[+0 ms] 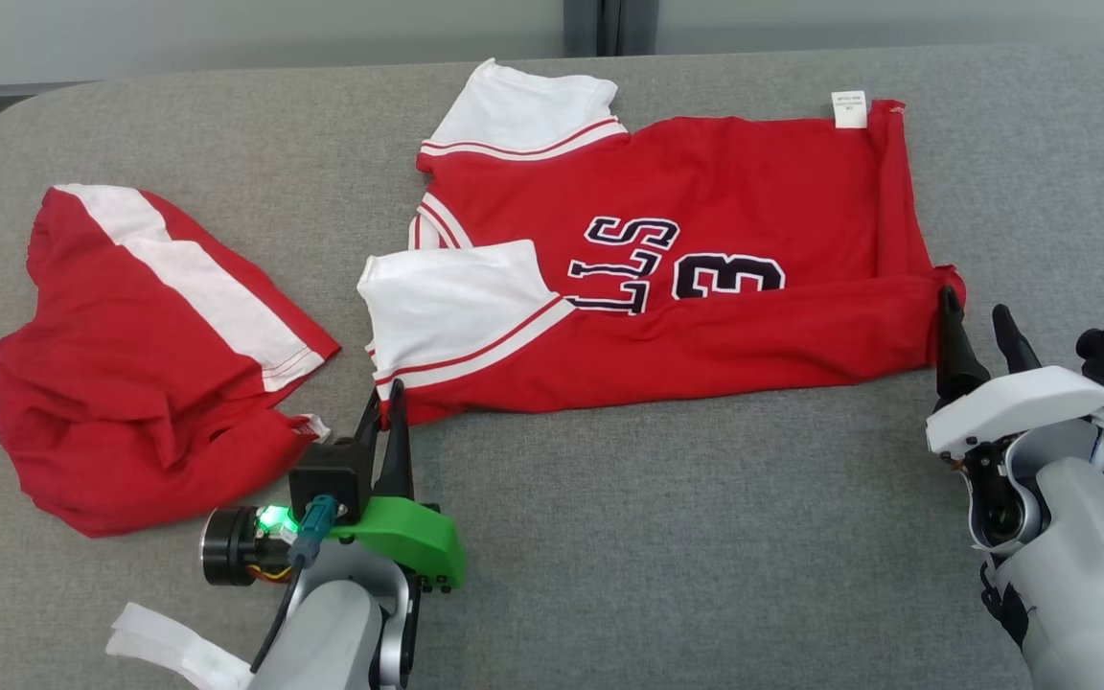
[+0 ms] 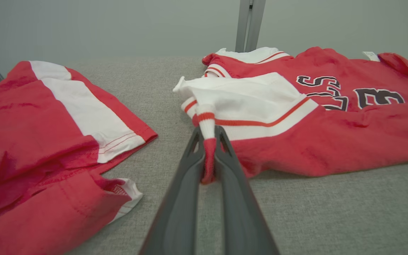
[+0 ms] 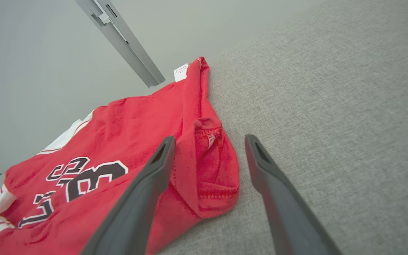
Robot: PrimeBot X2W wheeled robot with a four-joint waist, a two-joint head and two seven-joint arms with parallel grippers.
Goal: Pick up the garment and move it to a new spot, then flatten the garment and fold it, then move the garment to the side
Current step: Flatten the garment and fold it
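The garment (image 1: 705,182) is a red jersey with white sleeves and dark lettering, lying across the middle of the grey table (image 1: 705,537), its near long edge folded over part of the lettering. My left gripper (image 1: 389,401) is shut on the garment's near left corner by the white sleeve; the left wrist view shows red-and-white cloth (image 2: 207,120) pinched between the left gripper (image 2: 207,134) fingers. At the near right hem corner my right gripper (image 1: 976,314) stands open. In the right wrist view the garment's bunched hem corner (image 3: 211,166) lies between the spread fingers of the right gripper (image 3: 209,140), near the left one.
A second red garment with a white stripe (image 1: 130,364) lies crumpled at the table's left, close to my left gripper, and fills the left of the left wrist view (image 2: 30,134). A white label (image 1: 849,107) sticks out at the jersey's far right corner. Bare table lies in front and to the right.
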